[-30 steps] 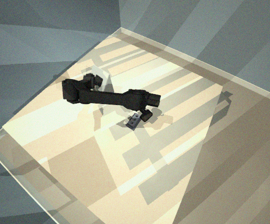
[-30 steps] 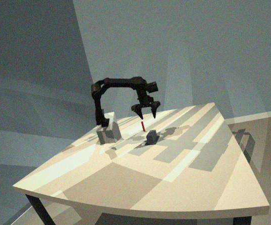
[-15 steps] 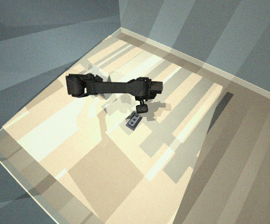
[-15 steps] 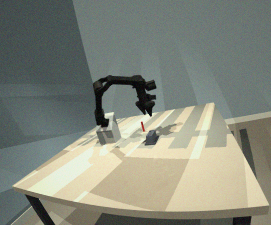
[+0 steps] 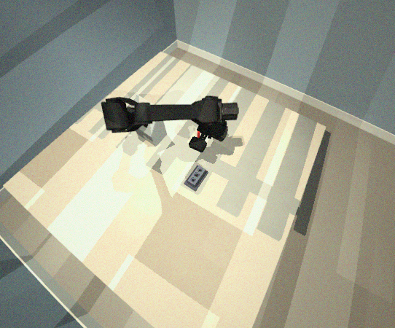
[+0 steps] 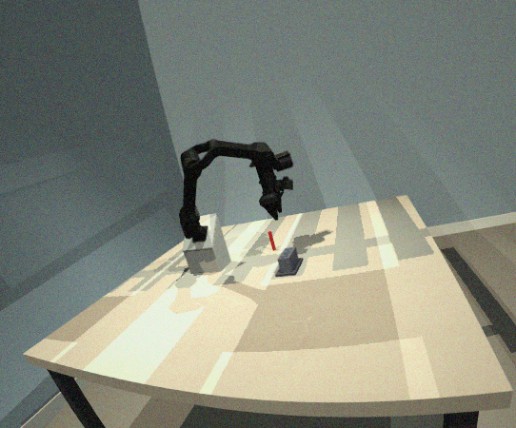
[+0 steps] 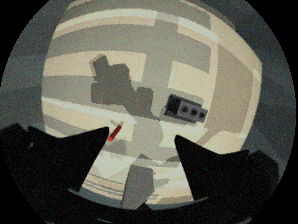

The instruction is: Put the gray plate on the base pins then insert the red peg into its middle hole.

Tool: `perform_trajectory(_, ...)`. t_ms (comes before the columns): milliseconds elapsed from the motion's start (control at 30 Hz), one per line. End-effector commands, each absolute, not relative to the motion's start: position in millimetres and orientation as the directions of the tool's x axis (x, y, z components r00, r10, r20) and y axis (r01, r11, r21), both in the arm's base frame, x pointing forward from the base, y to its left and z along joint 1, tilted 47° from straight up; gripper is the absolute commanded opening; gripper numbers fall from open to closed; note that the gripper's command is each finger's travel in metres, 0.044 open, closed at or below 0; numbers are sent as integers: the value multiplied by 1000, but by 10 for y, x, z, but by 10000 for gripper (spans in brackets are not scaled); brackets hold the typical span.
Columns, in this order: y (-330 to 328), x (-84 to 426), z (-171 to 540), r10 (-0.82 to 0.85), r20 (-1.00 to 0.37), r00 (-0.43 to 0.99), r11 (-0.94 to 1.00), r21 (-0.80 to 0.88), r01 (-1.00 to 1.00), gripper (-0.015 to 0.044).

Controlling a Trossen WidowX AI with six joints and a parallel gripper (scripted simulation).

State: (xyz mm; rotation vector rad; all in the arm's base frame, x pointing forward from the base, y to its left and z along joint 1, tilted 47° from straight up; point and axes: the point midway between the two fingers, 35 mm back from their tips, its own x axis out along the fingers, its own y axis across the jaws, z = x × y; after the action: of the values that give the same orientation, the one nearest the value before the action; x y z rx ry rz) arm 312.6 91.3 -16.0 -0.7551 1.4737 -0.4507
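1 pale block (image 6: 222, 248), seemingly behind base (image 6: 288, 267).

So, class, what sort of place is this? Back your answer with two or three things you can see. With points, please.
Probably a robot test room: a black robot arm (image 5: 172, 112) (image 6: 234, 148) stands at a wooden table (image 5: 194, 233) (image 6: 306, 380), with a red peg (image 5: 198, 134) (image 6: 271, 241) (image 7: 115, 133) and a small gray block with holes (image 5: 196, 177) (image 6: 288, 262) (image 7: 187, 108) on the table.

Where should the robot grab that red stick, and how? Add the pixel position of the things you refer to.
Probably best from above, near its upper end. The red peg (image 6: 271, 241) (image 7: 115, 132) is slim and stands upright, apart from the base (image 6: 288, 262) (image 7: 183, 110), so the open gripper (image 7: 143, 135) could come straight down, one finger on each side. A high hold would leave its lower end free for the middle hole.
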Motion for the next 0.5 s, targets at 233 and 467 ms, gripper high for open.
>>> perform_trajectory(233,1207,2418,-717,-710,-702,46,522,-481,704,440)
perform_trajectory(467,1259,2310,-811,-715,-697,46,383,-336,861,440)
